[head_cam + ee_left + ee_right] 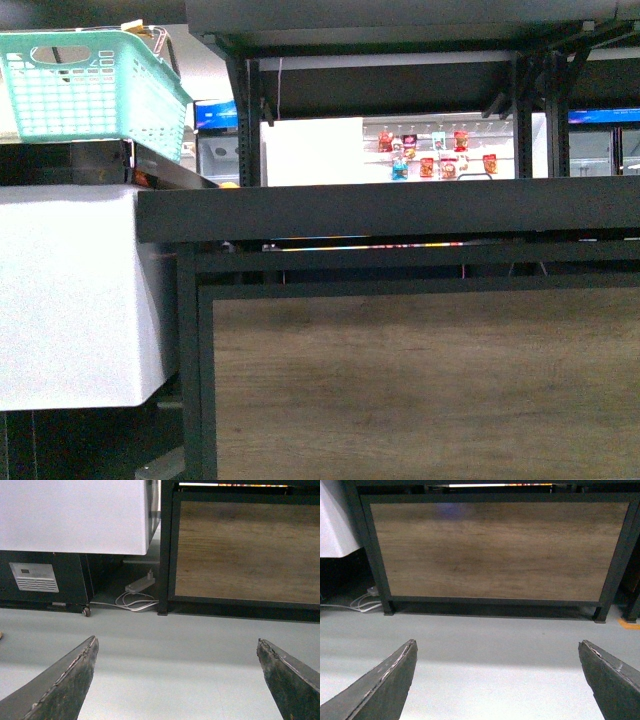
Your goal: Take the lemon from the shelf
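Looks like pre-reach stage tbh. Seeing left gripper (177,680) & right gripper (497,680) spread wide, empty, low over floor (150,640), facing shelf (400,210) base. Can't spot lemon anywhere, prob higher up. Gotta raise both 1st, then find it.

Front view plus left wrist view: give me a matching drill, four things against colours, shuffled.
Things:
1. basket
2. shelf
3. panel in the shelf's base
4. power strip on the floor

Colours:
a. white
b. teal
c. black
d. wood brown

Pairs: 1-b; 2-c; 3-d; 4-a
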Robot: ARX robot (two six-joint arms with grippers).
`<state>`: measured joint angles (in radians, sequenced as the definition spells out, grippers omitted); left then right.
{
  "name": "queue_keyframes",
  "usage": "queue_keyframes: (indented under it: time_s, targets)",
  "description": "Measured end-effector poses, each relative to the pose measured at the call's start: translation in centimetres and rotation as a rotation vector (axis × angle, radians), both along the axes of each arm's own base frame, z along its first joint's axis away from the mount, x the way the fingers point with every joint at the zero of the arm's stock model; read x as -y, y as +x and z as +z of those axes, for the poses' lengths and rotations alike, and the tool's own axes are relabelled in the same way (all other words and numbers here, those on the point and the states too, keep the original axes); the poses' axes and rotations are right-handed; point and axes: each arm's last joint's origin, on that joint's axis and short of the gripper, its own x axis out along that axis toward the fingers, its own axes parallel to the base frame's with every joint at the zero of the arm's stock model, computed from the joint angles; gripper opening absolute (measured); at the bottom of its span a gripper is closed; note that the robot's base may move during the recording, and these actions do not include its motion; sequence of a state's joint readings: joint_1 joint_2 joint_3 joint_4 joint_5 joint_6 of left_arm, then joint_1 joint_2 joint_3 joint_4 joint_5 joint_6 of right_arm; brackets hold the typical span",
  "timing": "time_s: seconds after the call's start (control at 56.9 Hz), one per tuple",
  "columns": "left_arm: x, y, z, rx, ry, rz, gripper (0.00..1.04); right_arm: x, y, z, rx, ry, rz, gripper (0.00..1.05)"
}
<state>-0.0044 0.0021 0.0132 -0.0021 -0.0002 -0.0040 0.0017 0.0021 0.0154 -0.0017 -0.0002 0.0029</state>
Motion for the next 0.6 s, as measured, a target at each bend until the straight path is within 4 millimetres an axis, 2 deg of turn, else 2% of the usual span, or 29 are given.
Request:
queue_keyframes:
  time_s: [0.598]
  targets:
    - [0.00, 0.00, 0.00, 0.000, 0.000, 0.000, 0.97, 0.00, 0.00, -0.01, 0.000, 0.000, 0.000, 0.97]
